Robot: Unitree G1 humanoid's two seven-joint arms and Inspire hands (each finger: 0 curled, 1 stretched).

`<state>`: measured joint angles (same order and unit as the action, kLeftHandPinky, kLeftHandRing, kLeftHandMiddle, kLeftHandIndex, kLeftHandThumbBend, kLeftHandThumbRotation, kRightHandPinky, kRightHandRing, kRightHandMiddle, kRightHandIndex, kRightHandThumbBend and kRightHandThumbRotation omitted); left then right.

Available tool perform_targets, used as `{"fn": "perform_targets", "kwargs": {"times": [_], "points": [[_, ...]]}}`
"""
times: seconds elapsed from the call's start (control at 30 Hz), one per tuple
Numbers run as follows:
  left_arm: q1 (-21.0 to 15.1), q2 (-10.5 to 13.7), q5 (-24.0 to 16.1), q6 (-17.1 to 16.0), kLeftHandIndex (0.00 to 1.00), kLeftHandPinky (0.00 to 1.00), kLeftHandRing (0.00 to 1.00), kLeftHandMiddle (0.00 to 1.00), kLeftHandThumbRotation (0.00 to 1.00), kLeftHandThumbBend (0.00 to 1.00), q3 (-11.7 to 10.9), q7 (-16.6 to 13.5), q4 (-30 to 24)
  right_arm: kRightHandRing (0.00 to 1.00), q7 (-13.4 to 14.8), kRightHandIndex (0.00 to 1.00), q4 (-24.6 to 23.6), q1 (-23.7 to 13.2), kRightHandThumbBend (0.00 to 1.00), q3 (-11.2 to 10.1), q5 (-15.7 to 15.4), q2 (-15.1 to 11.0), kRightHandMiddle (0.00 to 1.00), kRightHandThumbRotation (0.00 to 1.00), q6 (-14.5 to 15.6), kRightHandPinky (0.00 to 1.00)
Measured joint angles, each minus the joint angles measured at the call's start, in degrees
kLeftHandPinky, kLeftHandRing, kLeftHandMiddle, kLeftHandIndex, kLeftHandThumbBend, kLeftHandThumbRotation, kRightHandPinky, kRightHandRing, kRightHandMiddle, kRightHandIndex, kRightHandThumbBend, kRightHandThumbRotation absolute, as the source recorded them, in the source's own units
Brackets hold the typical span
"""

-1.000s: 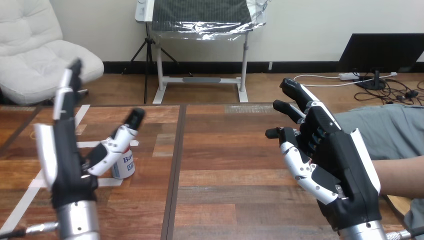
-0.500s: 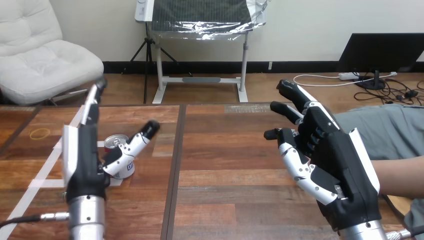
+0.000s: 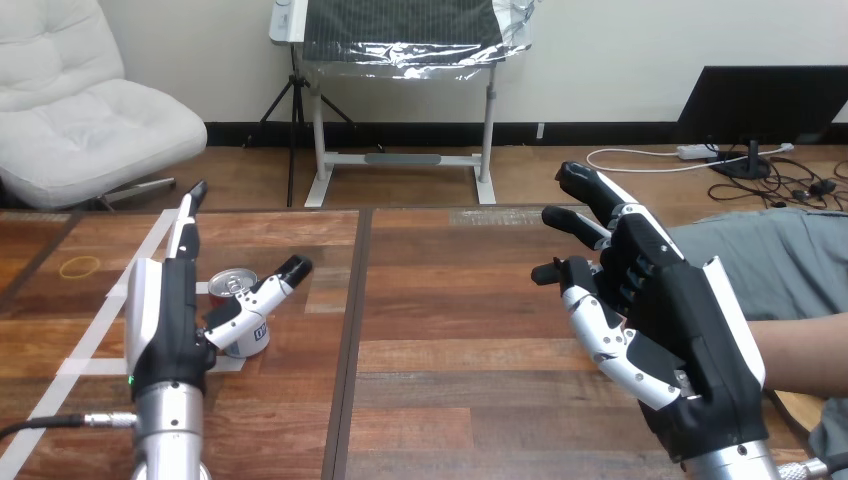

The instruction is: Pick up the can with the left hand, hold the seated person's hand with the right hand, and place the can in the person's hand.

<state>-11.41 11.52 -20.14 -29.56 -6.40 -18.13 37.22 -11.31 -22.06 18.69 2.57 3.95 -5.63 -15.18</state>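
A small can (image 3: pixel 238 300) with a red rim and a white-and-blue side stands upright on the wooden table (image 3: pixel 450 310) at the left. My left hand (image 3: pixel 165 320) is right beside it with straight fingers; the thumb reaches across the can's near side, and I cannot tell whether it touches. My right hand (image 3: pixel 660 320) hovers open over the table's right part, fingers spread and pointing up and to the left. The person's forearm (image 3: pixel 805 350) comes in at the right edge, just behind my right hand; their hand is hidden.
White tape strips (image 3: pixel 90 335) mark the table around the can. A thin yellow ring (image 3: pixel 78 267) lies at the far left. A dark seam (image 3: pixel 352 330) runs down the table between its two halves.
My left hand has dropped lower and moved to the right, closer to the can, so the can's top now shows. The right hand has barely moved.
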Motion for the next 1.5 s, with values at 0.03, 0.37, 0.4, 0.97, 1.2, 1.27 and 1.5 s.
{"fn": "perform_targets", "kwargs": {"times": [0.03,0.37,0.4,0.97,1.2,1.27,1.5], "points": [[-0.45,0.25,-0.03,-0.04,0.96,0.93,0.96,0.97,0.49,0.95,0.06,-0.20,0.83,0.85,-0.08,0.87,0.01,0.00,0.18,-0.07,0.08,-0.01,0.93,0.08,0.00,0.62],[-3.98,2.10,-0.28,-0.32,0.97,0.92,0.96,0.97,0.47,0.94,1.08,-1.97,6.60,0.85,-0.44,0.88,0.08,-0.05,0.18,-0.53,0.23,-0.54,0.93,0.08,-0.17,0.62],[-4.37,2.17,-0.29,-0.35,0.97,0.92,0.96,0.97,0.47,0.94,1.12,-2.19,7.13,0.85,-0.45,0.88,0.08,-0.05,0.18,-0.54,0.23,-0.61,0.93,0.08,-0.17,0.62],[-9.84,3.83,-2.21,-0.36,0.96,0.87,0.94,0.96,0.48,0.94,3.58,-9.18,14.96,0.84,-0.52,0.88,0.07,-0.08,0.18,-0.53,0.24,-0.95,0.92,0.08,-0.17,0.62],[-11.43,4.82,-3.21,-0.37,0.96,0.87,0.94,0.96,0.49,0.94,4.65,-11.35,17.80,0.85,-0.61,0.88,0.08,-0.09,0.18,-0.53,0.39,-0.96,0.93,0.08,-0.17,0.63],[-11.80,5.16,-3.25,-0.38,0.96,0.86,0.93,0.96,0.49,0.94,5.06,-11.84,18.60,0.85,-0.65,0.88,0.08,-0.10,0.18,-0.52,0.47,-0.96,0.93,0.08,-0.17,0.63],[-12.72,6.12,-3.22,-0.39,0.95,0.85,0.92,0.94,0.47,0.92,5.88,-12.49,20.92,0.85,-0.69,0.88,0.08,-0.17,0.18,-0.54,0.64,-0.96,0.93,0.08,-0.17,0.63]]}}
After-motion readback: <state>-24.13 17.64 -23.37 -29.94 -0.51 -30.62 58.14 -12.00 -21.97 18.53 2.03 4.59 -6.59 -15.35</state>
